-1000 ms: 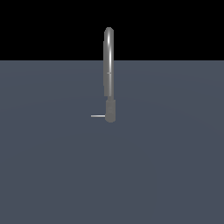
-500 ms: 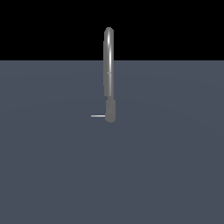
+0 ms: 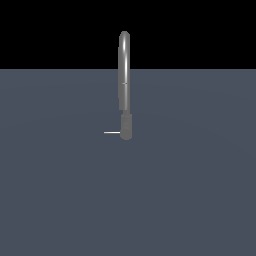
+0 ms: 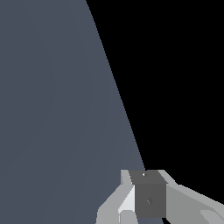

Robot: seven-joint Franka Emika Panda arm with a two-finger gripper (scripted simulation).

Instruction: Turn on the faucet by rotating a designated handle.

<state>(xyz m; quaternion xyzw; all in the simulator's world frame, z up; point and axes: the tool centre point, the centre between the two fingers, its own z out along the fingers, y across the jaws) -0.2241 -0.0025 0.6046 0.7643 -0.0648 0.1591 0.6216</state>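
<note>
Slate-blue tabletop point(image 3: 65, 200) is filling the lower part of the exterior view beneath a black background, and it is also taking up a broad slanted area of the wrist view. Standing on it near the middle of the exterior view is the faucet point(image 3: 124, 70), a slim grey metallic tube that is rising upright and arching over at its top, crossing from the blue surface up into the black. Its short, thicker, darker cylindrical base point(image 3: 126, 127) is sitting at the foot of the tube. The handle point(image 3: 112, 133), a very thin pale rod, is sticking out level from the base toward the exterior view's left, with nothing touching it. The arm is not showing in the exterior view. In the wrist view the pincer point(image 4: 144, 197) is appearing only partly, as pale grey faceted fingers point(image 4: 118, 205) around a dark grey block; from this cropped angle I cannot tell whether it is released or clenched, though it seems to be gripping nothing.
</note>
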